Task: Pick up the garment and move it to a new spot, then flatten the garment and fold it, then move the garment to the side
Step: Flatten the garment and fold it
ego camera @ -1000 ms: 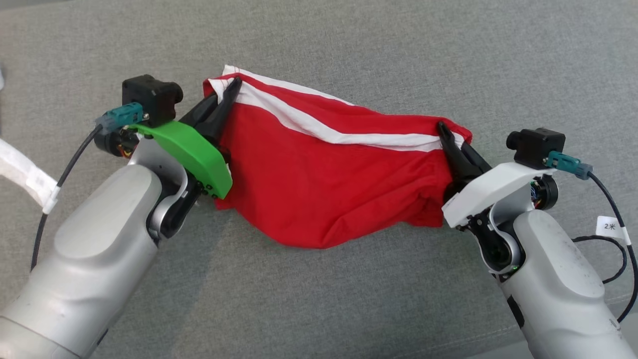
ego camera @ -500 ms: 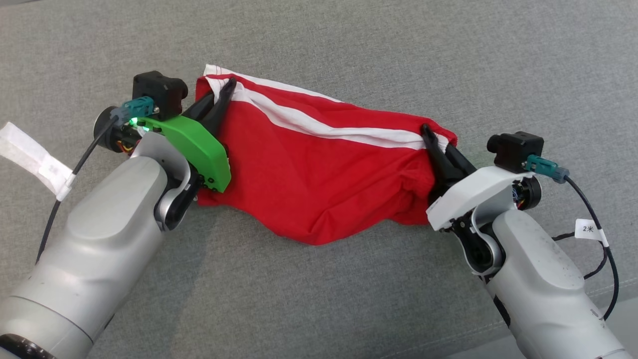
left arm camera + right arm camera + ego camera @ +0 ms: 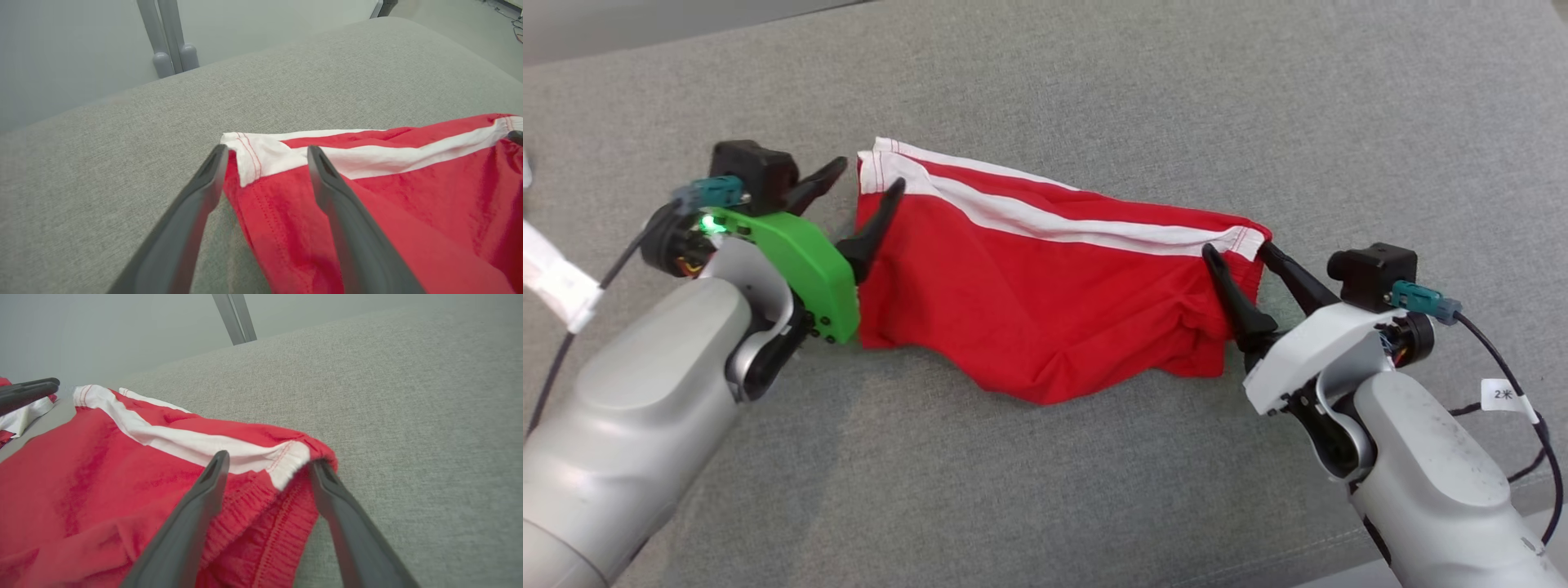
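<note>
The red, white-striped garment [image 3: 1045, 294] is laid rumpled across the middle of the grey cushion [image 3: 1094, 98], stretched from ten o'clock to three o'clock in the head view. The left gripper [image 3: 870, 173] is seen released at its ten o'clock corner, fingers [image 3: 204, 192] parted astride the white hem [image 3: 249, 157]. The right gripper [image 3: 1236, 247] is likewise released at the three o'clock end, nothing being grasped.

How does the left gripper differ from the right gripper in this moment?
The left gripper has a green cover; the right gripper has a white one. The left gripper is at the flat hemmed end of the garment, the right gripper at its gathered end. Both are open.
</note>
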Available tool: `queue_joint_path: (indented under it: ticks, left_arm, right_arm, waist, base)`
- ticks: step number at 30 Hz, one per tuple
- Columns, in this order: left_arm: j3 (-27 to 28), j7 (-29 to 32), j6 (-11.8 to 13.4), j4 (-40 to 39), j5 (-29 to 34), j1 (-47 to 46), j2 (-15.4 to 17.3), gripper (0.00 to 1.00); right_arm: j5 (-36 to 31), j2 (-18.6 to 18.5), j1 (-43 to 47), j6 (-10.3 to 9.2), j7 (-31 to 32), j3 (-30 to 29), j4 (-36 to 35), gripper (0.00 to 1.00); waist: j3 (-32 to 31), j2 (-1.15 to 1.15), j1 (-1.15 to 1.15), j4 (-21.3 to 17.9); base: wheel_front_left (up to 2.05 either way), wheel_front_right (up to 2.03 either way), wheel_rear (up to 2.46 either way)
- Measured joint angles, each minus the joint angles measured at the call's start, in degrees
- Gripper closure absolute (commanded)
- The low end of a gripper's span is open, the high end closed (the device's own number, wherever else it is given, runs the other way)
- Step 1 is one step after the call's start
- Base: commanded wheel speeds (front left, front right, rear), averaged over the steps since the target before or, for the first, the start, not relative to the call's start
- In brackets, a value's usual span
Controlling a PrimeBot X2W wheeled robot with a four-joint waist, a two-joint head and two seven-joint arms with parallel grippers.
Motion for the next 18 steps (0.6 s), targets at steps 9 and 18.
queue_joint_path:
  ticks: [9, 18]
  left_arm:
    - [1.3, -2.1, 0.4, -2.5, -2.4, 3.5, 4.2, 0.0]
    - [1.4, -4.7, 5.6, -4.7, -3.7, 10.0, 3.7, 0.0]
  right_arm:
    - [-3.2, -2.2, 6.0, 0.0, 3.6, -5.0, -6.1, 0.0]
    - [-8.2, -0.9, 12.4, 0.0, 4.5, -11.2, -15.5, 0.0]
  waist:
    - [-2.7, 0.0, 0.0, 0.2]
    - [-4.7, 0.0, 0.0, -0.3]
  base:
    - [0.0, 0.0, 0.0]
    - [0.0, 0.0, 0.0]
